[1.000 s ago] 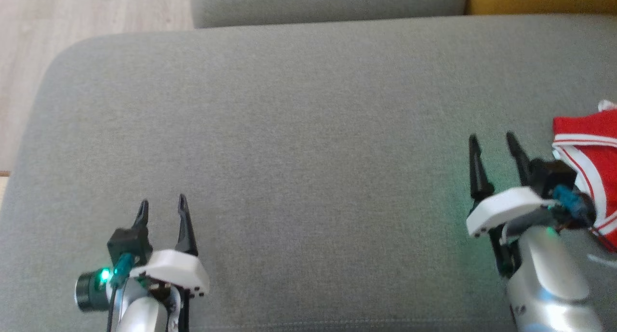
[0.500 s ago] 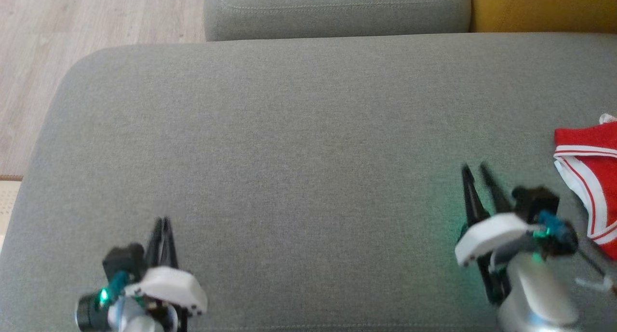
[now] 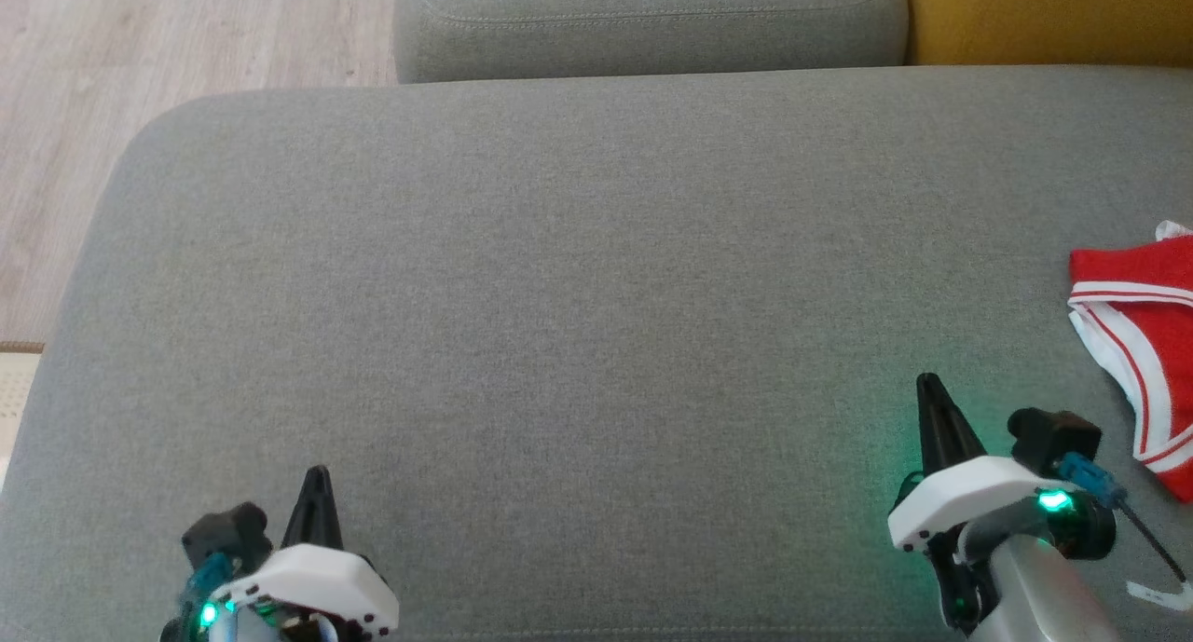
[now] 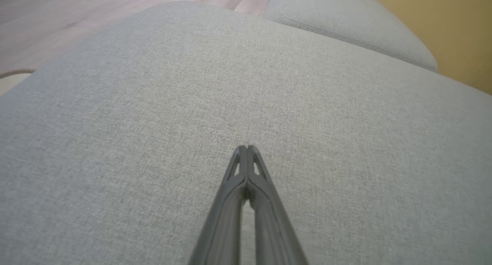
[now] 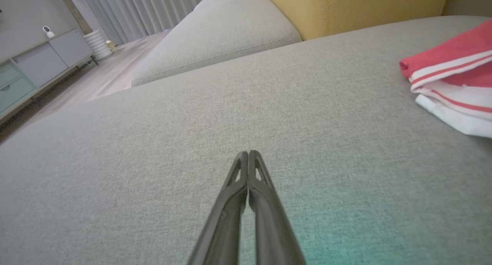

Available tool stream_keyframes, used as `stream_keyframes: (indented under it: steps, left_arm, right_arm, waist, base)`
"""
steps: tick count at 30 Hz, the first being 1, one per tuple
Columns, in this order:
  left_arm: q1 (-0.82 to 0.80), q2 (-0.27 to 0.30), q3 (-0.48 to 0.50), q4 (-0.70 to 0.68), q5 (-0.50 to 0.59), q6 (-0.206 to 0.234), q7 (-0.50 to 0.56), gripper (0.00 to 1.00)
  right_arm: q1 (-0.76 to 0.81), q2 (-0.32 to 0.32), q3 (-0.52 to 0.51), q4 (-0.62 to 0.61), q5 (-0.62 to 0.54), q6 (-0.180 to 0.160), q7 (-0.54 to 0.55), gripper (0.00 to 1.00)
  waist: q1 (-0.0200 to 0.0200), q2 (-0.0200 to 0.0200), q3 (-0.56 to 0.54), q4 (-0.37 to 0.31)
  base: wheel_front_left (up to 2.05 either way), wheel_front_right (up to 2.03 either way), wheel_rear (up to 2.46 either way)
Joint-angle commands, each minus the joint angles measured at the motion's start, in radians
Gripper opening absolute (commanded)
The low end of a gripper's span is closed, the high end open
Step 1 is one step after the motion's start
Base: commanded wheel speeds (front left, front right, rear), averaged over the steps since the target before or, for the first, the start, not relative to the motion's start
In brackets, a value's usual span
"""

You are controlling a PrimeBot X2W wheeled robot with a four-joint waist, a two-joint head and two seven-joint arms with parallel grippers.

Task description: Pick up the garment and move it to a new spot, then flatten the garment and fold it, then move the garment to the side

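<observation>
Grey sofa cushion (image 3: 596, 279) is lying mostly bare, red-and-white garment (image 3: 1145, 344) is sitting folded at its right edge, left gripper (image 3: 317, 479) and right gripper (image 3: 928, 386) are hovering near, fingers pinched together on nothing; judging placement done, retreat should be steering clear of the cloth.

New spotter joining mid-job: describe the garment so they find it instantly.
Start at the wide grey sofa seat and follow it toward the head view's right edge, past the right end effector. The garment lies there: bright red cloth with white striped bands against plain grey fabric.
</observation>
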Motion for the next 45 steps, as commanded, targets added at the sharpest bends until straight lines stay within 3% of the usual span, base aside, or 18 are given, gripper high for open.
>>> stream_keyframes:
  steps: [1,45]
  left_arm:
    - [-0.040,0.007,0.021,-0.039,-0.028,-0.010,0.007,0.00]
    - [-0.064,0.013,0.100,-0.106,-0.529,-0.102,0.132,0.00]
  right_arm:
    - [-0.043,-0.006,-0.003,-0.042,0.032,0.000,0.004,0.00]
    - [0.027,-0.005,-0.047,-0.214,0.566,0.000,0.129,0.00]
  waist:
    - [0.0000,-0.0001,-0.001,0.000]
    - [0.0000,-0.0001,-0.016,-0.006]
  base:
    - [0.00,0.00,0.00]
    - [0.00,0.00,0.00]
